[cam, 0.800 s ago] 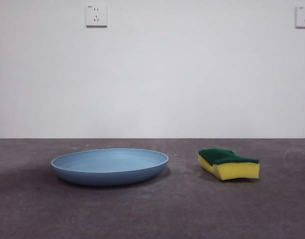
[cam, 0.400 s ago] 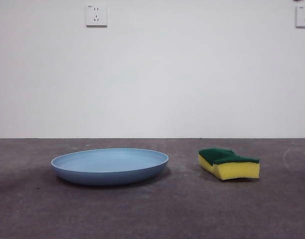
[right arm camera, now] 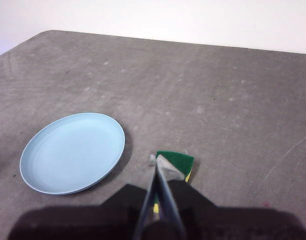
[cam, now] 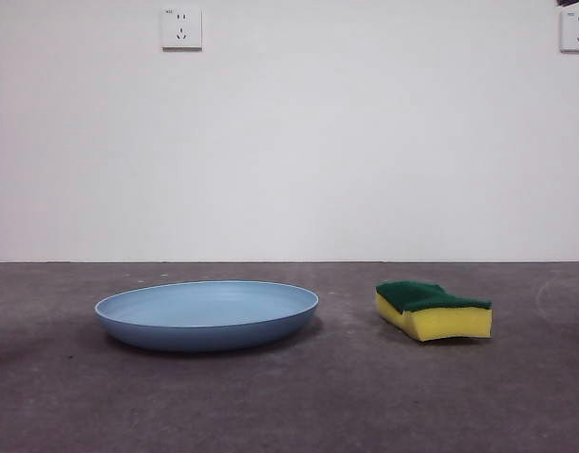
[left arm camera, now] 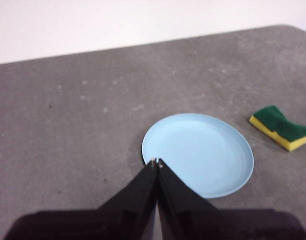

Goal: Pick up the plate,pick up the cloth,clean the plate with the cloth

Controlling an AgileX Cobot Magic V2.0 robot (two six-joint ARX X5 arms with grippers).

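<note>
Both arms are hanging high above the table [cam: 289,406] — nothing gripped yet, so the step in hand is reaching for the plate [cam: 207,315]. Taking the plate as landmark: it is sitting flat on the table, rim up, and the sponge [cam: 433,310] is lying well apart from it, off its side, green face up, not touching. The left gripper [left arm camera: 155,162] is hovering above the plate's near rim with its jaws pressed together, holding nothing; the right gripper [right arm camera: 156,161] is hovering over the sponge, on the far side of it from the plate [right arm camera: 73,152], jaws likewise closed and empty. In the front view only a dark tip is showing at a top corner, so neither arm is down at table height. My read on doing this well: the left jaws are needing to open before descent — closed tips would just be skidding on the rim. The plate [left arm camera: 198,153] is shallow and smooth, so I'd be pinching the rim, one jaw inside and one under the lip, coming in at a slant rather than straight down. Risk: the plate sliding toward the sponge [left arm camera: 281,127] on contact. Right arm should be opening over the sponge [right arm camera: 176,162] and gripping across its short sides, yellow foam compressing.
</note>
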